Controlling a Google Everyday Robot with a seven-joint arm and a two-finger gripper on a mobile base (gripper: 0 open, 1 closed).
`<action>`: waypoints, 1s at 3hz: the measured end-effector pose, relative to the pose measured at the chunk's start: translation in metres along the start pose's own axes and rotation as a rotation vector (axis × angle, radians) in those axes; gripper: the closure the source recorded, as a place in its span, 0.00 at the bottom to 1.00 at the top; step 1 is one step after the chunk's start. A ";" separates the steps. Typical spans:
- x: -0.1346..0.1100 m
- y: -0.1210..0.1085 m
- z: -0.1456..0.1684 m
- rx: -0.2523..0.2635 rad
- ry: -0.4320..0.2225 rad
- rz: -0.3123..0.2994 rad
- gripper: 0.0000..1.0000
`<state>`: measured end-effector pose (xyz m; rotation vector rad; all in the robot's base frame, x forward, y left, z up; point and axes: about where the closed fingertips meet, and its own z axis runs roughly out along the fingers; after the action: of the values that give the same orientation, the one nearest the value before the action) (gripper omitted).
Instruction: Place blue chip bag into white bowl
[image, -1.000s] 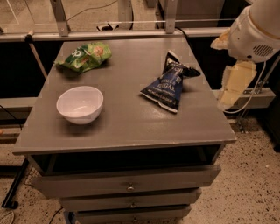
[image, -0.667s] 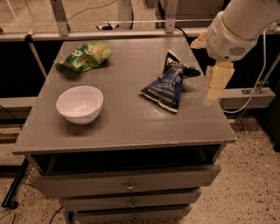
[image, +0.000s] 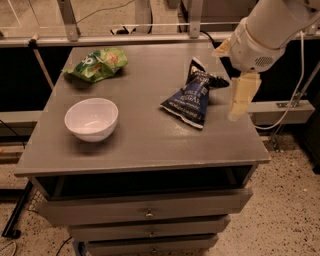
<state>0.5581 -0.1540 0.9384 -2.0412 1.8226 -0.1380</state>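
Pale pincer hangs from the white arm, pointing down over the right-hand edge of the grey table and clear of the top. Spread or pressed together: cannot tell from this angle.

Blue chip bag: lies on the table just beside the pincer, on its picture-left side, not touching it. Crinkled navy foil with white lettering. Its pale edge faces the table's front and its crimped end points back, toward the arm. It is outside the bowl.

White bowl: well apart from the pincer, far across the table to picture-left and a little nearer the front edge. Upright; only its own glossy white inside shows. The blue bag lies between bowl and pincer.

Green chip bag: farthest from the pincer, at the back-left corner, behind the bowl and apart from it.

Below the pincer's level, under the tabletop: a dark open shelf, then stacked drawers, shut. A thin cable runs down on the pincer's picture-right side.
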 end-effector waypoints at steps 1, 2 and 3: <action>-0.007 -0.013 0.020 0.002 -0.030 -0.080 0.00; -0.016 -0.024 0.038 -0.001 -0.048 -0.173 0.00; -0.029 -0.030 0.057 -0.019 -0.052 -0.255 0.00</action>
<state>0.6006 -0.1109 0.9024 -2.2615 1.5330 -0.1372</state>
